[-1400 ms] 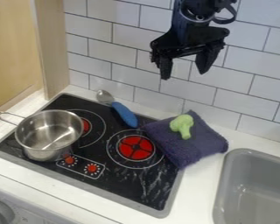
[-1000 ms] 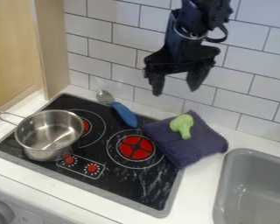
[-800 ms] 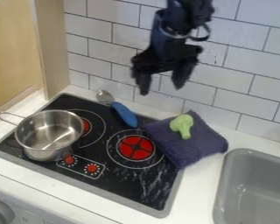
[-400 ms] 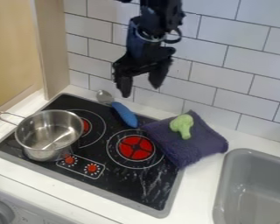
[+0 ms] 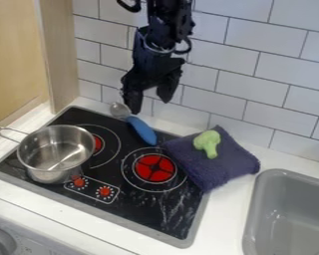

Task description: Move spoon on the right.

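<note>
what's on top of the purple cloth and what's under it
A green broccoli lies on the cloth. Underneath, its left part covers the edge of the stove; anything else under it is hidden.

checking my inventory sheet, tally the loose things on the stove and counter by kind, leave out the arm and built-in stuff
pot: 1
spoon: 1
folded cloth: 1
toy broccoli: 1
total: 4
</note>
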You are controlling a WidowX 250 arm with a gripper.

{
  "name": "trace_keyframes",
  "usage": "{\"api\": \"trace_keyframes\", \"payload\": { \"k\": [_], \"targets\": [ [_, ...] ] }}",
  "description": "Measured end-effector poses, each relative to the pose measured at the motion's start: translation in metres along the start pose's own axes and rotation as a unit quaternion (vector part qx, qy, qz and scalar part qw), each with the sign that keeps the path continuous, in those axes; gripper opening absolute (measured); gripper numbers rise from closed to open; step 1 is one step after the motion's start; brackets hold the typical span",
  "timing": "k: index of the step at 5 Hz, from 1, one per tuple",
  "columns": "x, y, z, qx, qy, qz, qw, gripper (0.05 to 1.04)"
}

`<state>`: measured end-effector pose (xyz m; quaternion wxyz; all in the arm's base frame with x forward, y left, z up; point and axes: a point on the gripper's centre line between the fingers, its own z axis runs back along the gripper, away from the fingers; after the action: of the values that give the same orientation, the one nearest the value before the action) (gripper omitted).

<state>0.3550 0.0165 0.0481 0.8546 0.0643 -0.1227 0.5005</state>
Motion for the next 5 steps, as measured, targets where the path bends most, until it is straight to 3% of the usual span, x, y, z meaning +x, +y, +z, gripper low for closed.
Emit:
{"api": "trace_keyframes", "payload": {
  "k": [3, 5],
  "targets": [
    [-0.010, 0.002, -0.031, 0.050, 0.029, -0.020, 0.9981, 0.999],
    [-0.004, 0.009, -0.046, 0.053, 0.046, -0.014, 0.9974, 0.942]
  ]
}}
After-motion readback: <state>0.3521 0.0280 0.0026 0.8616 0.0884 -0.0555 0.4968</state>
